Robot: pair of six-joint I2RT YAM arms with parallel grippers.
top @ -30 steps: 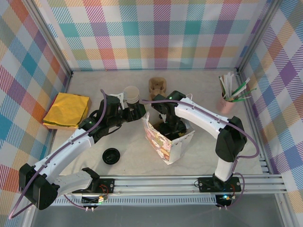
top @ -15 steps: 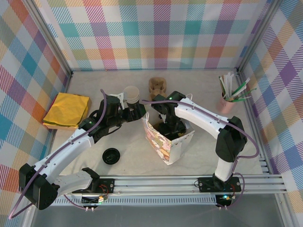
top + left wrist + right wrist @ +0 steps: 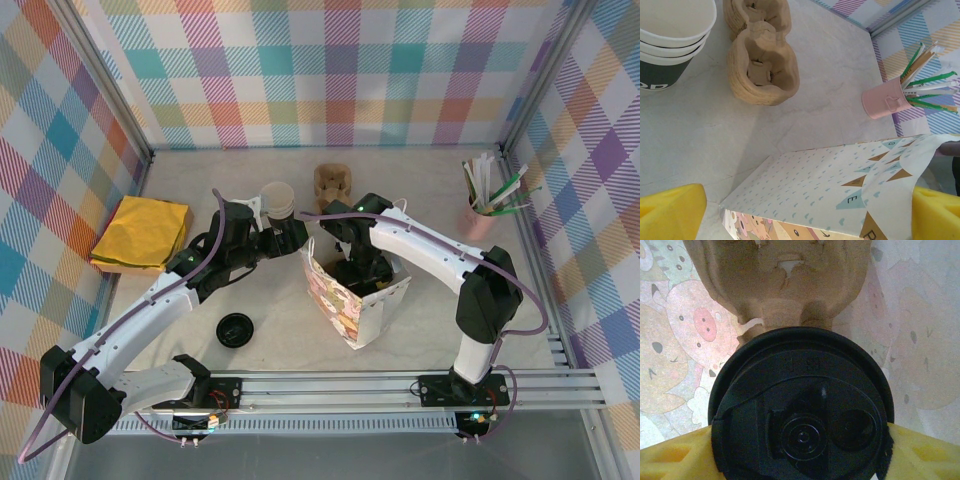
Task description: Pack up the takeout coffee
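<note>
Inside the paper bag [image 3: 335, 300], my right claw [image 3: 801, 450] is clamped on the takeout coffee [image 3: 801, 405], its yellow pads against both sides of the black lid, the cup sitting in a cardboard carrier [image 3: 780, 285]. My left claw [image 3: 802, 212] stands wide, holding nothing, with the bag's wall between its fingers.
</note>
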